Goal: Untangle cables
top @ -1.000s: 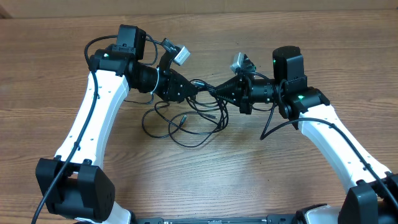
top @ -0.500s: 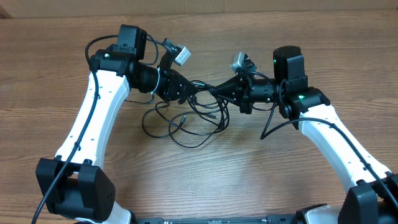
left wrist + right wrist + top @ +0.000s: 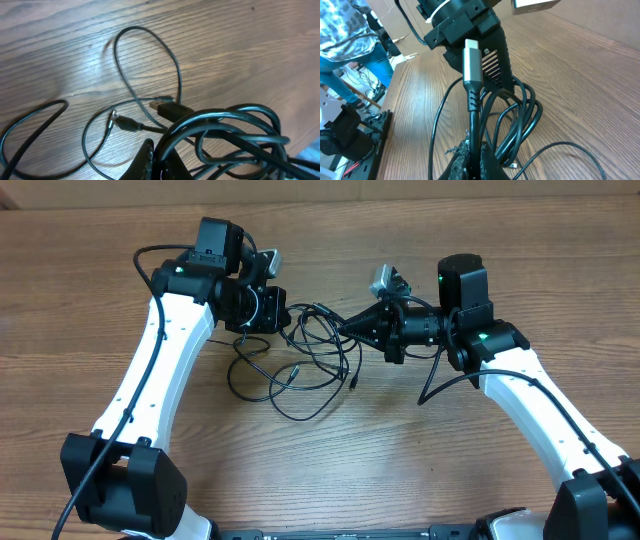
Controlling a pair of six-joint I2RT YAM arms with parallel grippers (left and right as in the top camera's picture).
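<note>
Item: cables (image 3: 305, 370), black, one lot. Nearest, slack loops lay crossed and knotted on the table (image 3: 400, 460); separation looked barely begun, most of it left. Beyond, at ten o'clock of the heap, left gripper (image 3: 283, 315), jaws pressed together on a coiled strand. At two o'clock, right gripper (image 3: 345, 325), pinching the cord below its silvery plug (image 3: 471, 62). Crossings between the grippers unreadable; left fingertips cropped.

No text, label, brand, number or sign can be read anywhere in these views; nothing shows legible writing.
</note>
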